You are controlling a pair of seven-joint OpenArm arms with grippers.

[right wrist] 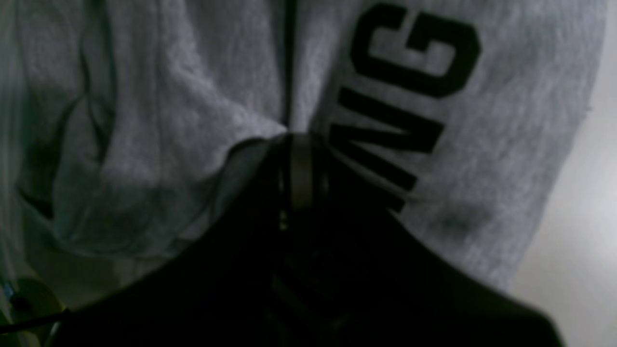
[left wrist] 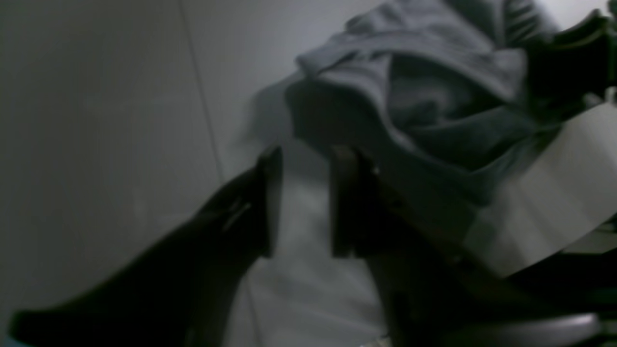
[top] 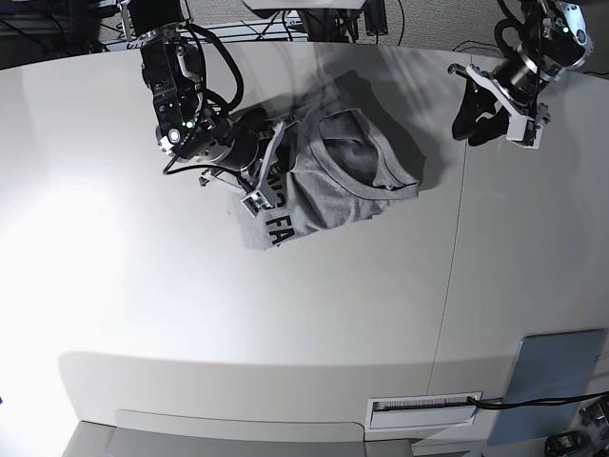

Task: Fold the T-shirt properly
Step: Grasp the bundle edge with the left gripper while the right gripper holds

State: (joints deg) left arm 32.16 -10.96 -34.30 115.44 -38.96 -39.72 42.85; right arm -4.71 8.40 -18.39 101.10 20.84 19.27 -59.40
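The T-shirt (top: 333, 176) is seen crumpled in a heap on the white bench (top: 285, 314), toward the back, with black lettering (right wrist: 409, 101) showing on its near-left flap. That flap is grasped by the right tool (top: 268, 176), clenched on a fold of grey fabric. The left tool (top: 479, 112) is held above the bench, well apart from the shirt, fingers (left wrist: 270, 202) spread and nothing gripped.
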